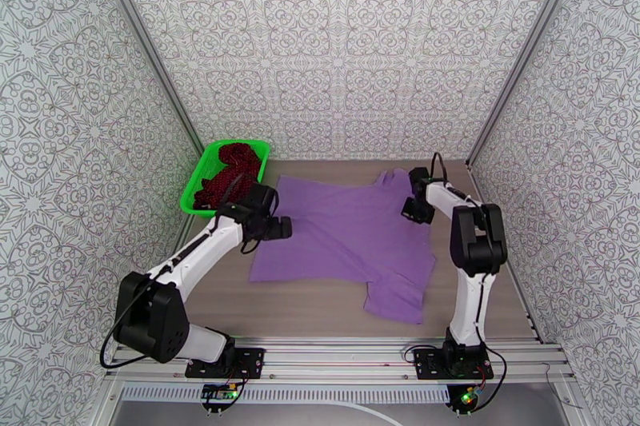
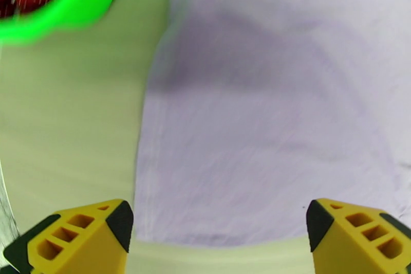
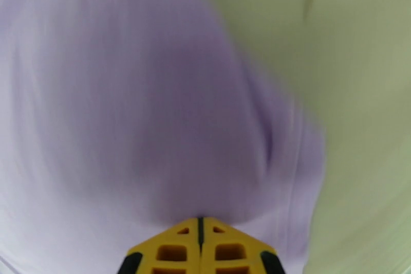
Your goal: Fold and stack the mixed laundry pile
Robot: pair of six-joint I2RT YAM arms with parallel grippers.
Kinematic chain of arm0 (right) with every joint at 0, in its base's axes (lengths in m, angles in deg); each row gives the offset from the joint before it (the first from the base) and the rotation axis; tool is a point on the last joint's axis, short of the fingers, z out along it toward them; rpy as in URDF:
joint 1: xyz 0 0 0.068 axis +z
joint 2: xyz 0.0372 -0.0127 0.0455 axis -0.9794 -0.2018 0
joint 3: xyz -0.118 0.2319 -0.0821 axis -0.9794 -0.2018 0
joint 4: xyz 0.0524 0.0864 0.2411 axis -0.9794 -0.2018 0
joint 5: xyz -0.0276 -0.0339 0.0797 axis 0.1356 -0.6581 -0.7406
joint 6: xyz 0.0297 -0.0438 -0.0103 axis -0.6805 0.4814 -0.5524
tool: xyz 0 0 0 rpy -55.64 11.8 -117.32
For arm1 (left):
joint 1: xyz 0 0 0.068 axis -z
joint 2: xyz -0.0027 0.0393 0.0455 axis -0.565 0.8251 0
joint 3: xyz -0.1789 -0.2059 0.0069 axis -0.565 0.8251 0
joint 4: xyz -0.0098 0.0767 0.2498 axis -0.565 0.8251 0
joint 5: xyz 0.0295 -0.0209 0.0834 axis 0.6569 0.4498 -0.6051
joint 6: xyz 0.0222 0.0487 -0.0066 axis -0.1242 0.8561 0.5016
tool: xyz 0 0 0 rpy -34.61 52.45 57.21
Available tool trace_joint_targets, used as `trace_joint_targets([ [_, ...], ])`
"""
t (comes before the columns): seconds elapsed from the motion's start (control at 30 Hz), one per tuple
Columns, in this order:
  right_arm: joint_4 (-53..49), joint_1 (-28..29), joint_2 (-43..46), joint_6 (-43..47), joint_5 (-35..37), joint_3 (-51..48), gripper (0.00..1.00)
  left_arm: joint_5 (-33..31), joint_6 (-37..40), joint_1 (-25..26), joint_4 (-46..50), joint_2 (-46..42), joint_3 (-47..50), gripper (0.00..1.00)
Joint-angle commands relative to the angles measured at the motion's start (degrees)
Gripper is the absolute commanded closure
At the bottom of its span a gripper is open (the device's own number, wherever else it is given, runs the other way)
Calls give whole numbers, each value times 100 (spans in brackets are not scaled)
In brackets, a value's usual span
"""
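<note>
Wood-grain table [image 1: 320,304], walls in grey ornamental print, aluminium frame rails at the near edge.

Lavender T-shirt [image 1: 344,236]: plain, thin, soft knit, spread mostly flat mid-table. One short sleeve points to the near right, and the far-right corner is rumpled and raised. Light creases, hem stitching visible along the left edge.

Dark red speckled garment [image 1: 232,168]: crumpled heap inside the green mesh basket [image 1: 196,188] at the far left, well apart from the shirt.

Left gripper [image 1: 280,228]: over the shirt's left edge, near the basket. In the wrist view its yellow fingers [image 2: 87,234] with black tips stand wide apart, holding nothing. The shirt edge and bare table lie between them.

Right gripper [image 1: 414,210]: at the shirt's raised far-right corner. The wrist view is blurred, but the jaws are pressed together. The cloth tents up to meet the tips, so it looks pinched there.
</note>
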Motion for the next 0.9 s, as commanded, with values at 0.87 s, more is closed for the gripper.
trace_joint_targets([
  [0.87,-1145,-276,-569,739,-734,2622,92,665,-2043,153,193,-864,1756,31],
])
